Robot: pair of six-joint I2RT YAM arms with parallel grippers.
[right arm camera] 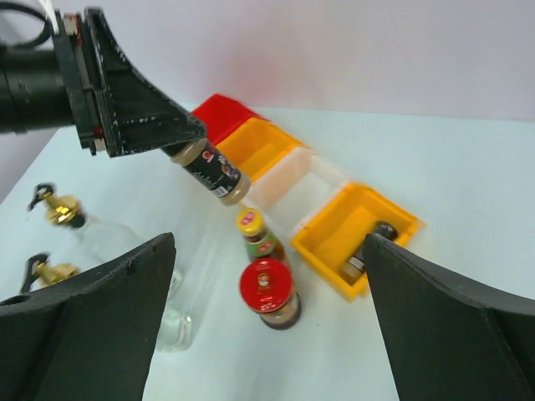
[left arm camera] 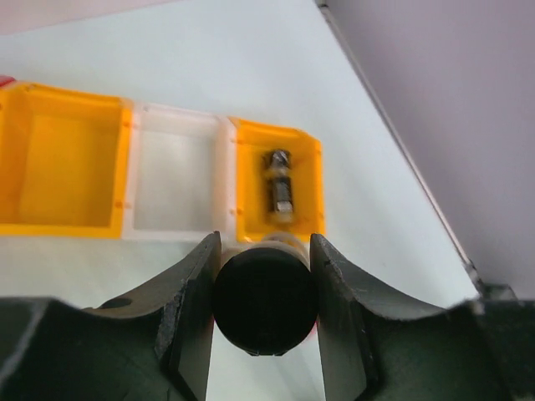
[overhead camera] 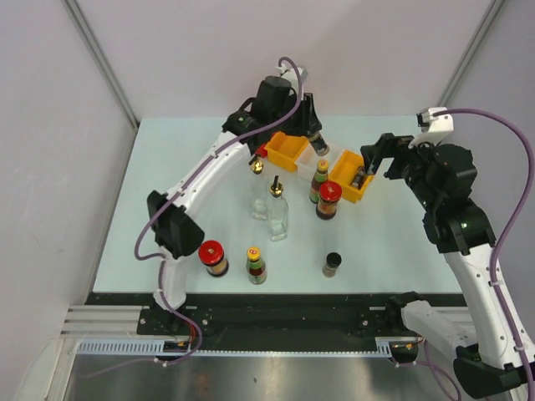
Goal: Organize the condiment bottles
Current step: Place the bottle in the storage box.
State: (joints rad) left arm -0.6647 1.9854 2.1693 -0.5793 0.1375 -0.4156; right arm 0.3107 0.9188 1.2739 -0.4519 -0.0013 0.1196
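My left gripper (overhead camera: 314,138) is shut on a black-capped shaker (left arm camera: 266,301) and holds it tilted in the air above the white bin (left arm camera: 175,171); the held shaker also shows in the right wrist view (right arm camera: 211,173). Another shaker (left arm camera: 278,184) lies in the right orange bin (overhead camera: 351,185). A third shaker (overhead camera: 333,265) stands near the front. Two glass bottles with gold spouts (overhead camera: 257,190) (overhead camera: 277,210) stand mid-table. Red-lidded jars (overhead camera: 328,201) (overhead camera: 214,258) and sauce bottles (overhead camera: 320,180) (overhead camera: 256,266) stand on the table. My right gripper (overhead camera: 366,167) is open and empty by the right orange bin.
A red bin (overhead camera: 261,151), an orange bin (overhead camera: 284,151), the white bin and the second orange bin form a row at the back. White booth walls close in the table. The left arm's elbow (overhead camera: 171,225) hangs over the table's left side.
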